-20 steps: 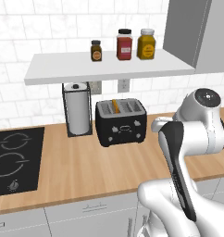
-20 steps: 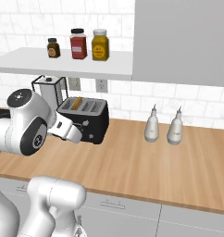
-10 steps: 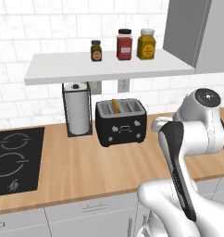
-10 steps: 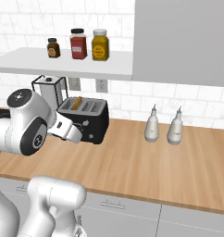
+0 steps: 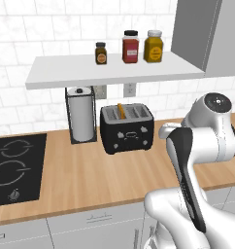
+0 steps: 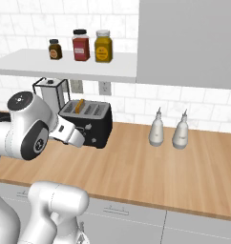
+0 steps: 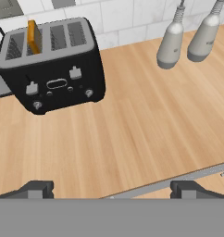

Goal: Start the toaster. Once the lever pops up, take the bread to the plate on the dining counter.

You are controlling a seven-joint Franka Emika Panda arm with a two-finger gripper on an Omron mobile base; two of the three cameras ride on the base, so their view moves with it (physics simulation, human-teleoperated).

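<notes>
— Looking for the toaster (image 7: 53,65)? You'll find it at the back edge of the worktop (image 7: 132,134), against the tiled wall, just beside the paper-towel holder (image 5: 81,114).

— And the bread (image 7: 34,36)?

— It stands upright in one of the slots, its top poking out, so I judge it already pushed down and now slowly rising. The right lever on the front sits high, the left one lower.

— What is your claw doing?

— Your gripper (image 7: 111,189) hangs above the front edge of the worktop, well apart from the toaster, jaws spread as wide as they go and holding nothing. That suits waiting for the bread, I'd say.

— Any writing you can read?

— None. The white marks on the toaster are too small, and the labels on the three jars (image 5: 130,46) on the shelf (image 5: 109,69) are illegible. Two spouted bottles bear small marks, unreadable too.
</notes>
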